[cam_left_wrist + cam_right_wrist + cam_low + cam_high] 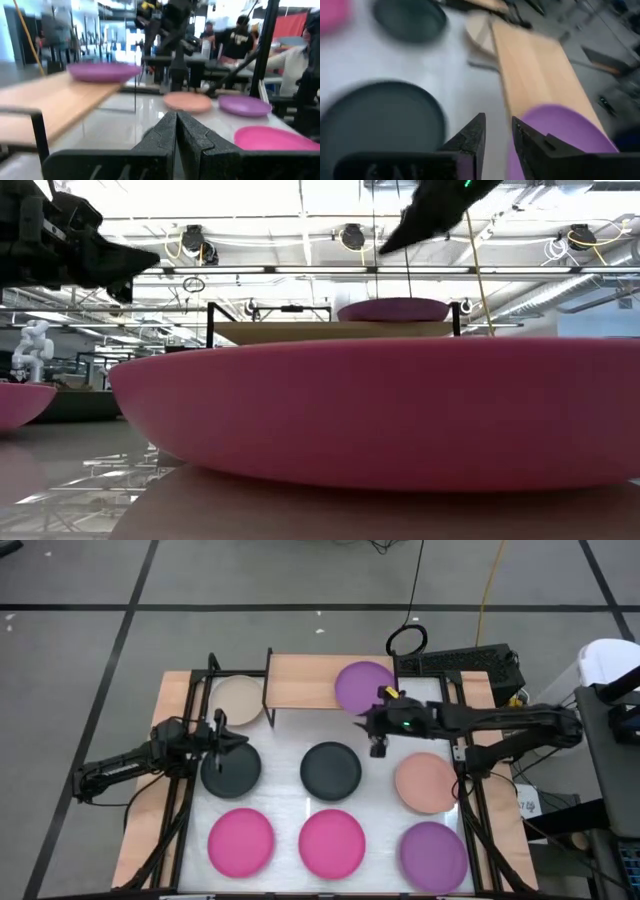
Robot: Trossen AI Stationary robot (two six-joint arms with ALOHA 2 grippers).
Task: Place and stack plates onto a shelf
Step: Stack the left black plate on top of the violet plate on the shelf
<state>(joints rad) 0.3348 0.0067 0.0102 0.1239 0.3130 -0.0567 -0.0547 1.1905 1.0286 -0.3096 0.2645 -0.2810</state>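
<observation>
People (240,37) beyond the white table (290,802)

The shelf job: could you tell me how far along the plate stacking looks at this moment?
Just begun. One purple plate lies on the shelf. The right tool is beside it, jaws slightly apart and holding nothing. The left tool is shut and empty above a dark grey plate. Seven plates remain off the shelf, including the beige plate beside it.

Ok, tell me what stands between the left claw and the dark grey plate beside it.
Nothing visible. The left claw hangs shut over the far rim of the round dark grey matte plate, with no other plate between them.
</observation>
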